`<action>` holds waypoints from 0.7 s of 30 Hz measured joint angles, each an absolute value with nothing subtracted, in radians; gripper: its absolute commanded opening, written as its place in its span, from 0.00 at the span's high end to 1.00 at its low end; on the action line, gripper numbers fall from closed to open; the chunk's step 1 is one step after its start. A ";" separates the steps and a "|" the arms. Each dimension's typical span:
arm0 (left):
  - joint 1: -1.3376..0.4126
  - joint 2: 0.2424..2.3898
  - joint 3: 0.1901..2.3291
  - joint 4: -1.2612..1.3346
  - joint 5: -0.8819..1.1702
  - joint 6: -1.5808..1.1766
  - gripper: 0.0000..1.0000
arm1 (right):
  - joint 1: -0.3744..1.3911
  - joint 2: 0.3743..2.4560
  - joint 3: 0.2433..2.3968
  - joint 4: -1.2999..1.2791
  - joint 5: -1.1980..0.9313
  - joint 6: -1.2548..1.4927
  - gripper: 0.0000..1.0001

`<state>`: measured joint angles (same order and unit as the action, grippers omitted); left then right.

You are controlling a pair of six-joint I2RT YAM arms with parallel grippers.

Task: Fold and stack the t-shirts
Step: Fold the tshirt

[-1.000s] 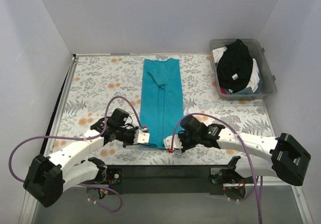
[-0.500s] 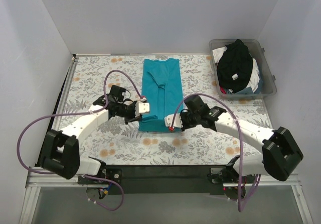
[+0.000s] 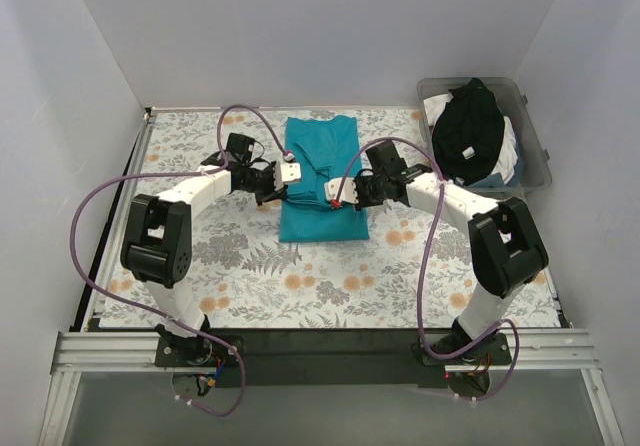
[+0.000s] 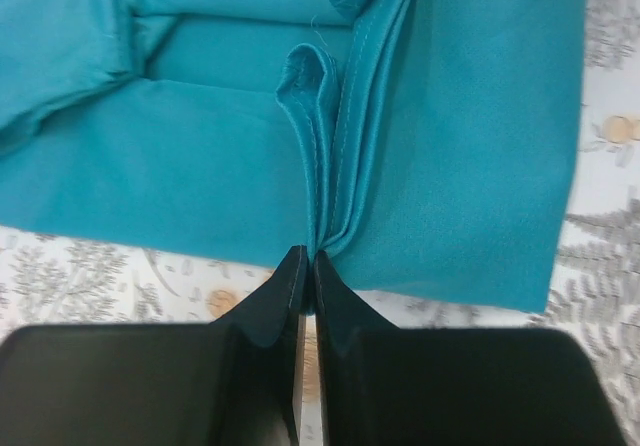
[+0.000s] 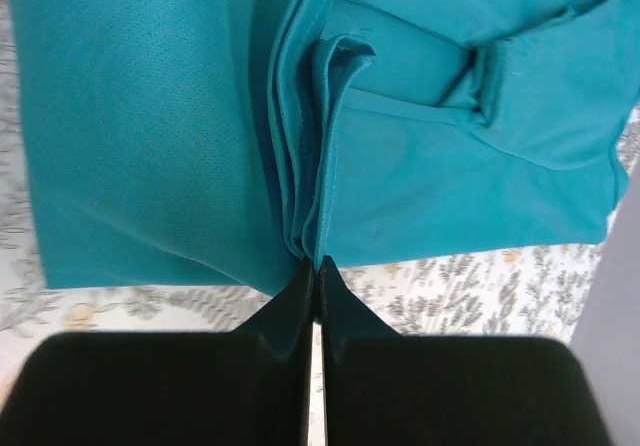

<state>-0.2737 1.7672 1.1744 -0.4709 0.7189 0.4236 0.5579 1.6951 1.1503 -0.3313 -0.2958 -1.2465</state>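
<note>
Both grippers have been carried from the near edge of the table toward its far side, and the near hem of the teal t-shirt (image 3: 320, 221) has been drawn along with them, so that the shirt, laid out long a second ago, is now doubled over into a shorter rectangle; it is seen from above lying on the floral tablecloth (image 3: 250, 266) in the middle of the far half of the table, between the two outstretched arms; the left gripper (image 3: 290, 173) is set at the shirt's left edge and the right gripper (image 3: 340, 194) at its right edge, both near the line where the lifted hem meets the layers beneath; in each wrist view the black jaws are nearly or fully together, with several pleated layers of teal cloth gathered and pinched at the very tips; a sleeve is seen folded flat across the shirt's far part; a clear plastic bin (image 3: 541, 156) stands at the far right corner, apart from the teal shirt; a black t-shirt (image 3: 470, 121) with a small white neck label is heaped on top inside it, with whitish garments (image 3: 511, 151) showing beneath.
</note>
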 measured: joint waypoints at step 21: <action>-0.219 2.053 1.398 -0.277 0.674 0.271 0.44 | 0.458 1.969 1.399 -0.250 -0.285 -1.267 0.34</action>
